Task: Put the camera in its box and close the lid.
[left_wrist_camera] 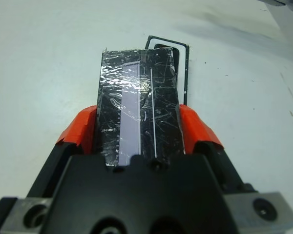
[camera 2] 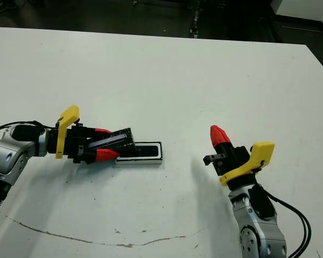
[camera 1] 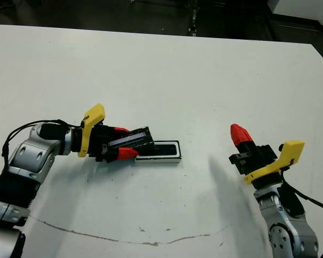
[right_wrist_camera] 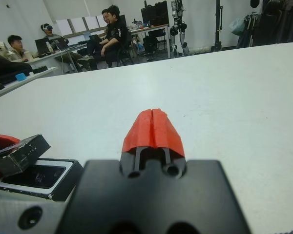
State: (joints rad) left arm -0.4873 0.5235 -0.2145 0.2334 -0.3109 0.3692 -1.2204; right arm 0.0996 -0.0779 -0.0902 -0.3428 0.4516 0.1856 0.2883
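Red fingers pressed together with no gap mark the right tool [camera 1: 238, 134], which holds nothing and stands near the robot on the right of the desk [camera 1: 167, 70], well apart from everything else. It plays no part here, and I judge it no risk while it stays there.

Further in, on the left, the left tool [camera 1: 124, 142] clamps the lid [camera 1: 132, 138] by its long edges, one red finger on each side, the crinkled shiny sheet tilted and pointing right. The far end of the lid overhangs the left end of the box [camera 1: 160, 151], which lies flat on the desk just right of the tool. The box's dark hollow seems to hold the camera [right_wrist_camera: 33, 175], though I cannot make it out for certain.

Several things could go wrong, in my judgement. The lid sits skewed to the box in the left wrist view, so lowering it as it is could catch one corner on the white rim and leave it cocked. A push along the desk from the tilted lid could slide the light box right instead of seating on it. The slick wrapping may let the lid slip in the grip. If the camera lies proud, the lid will not close.
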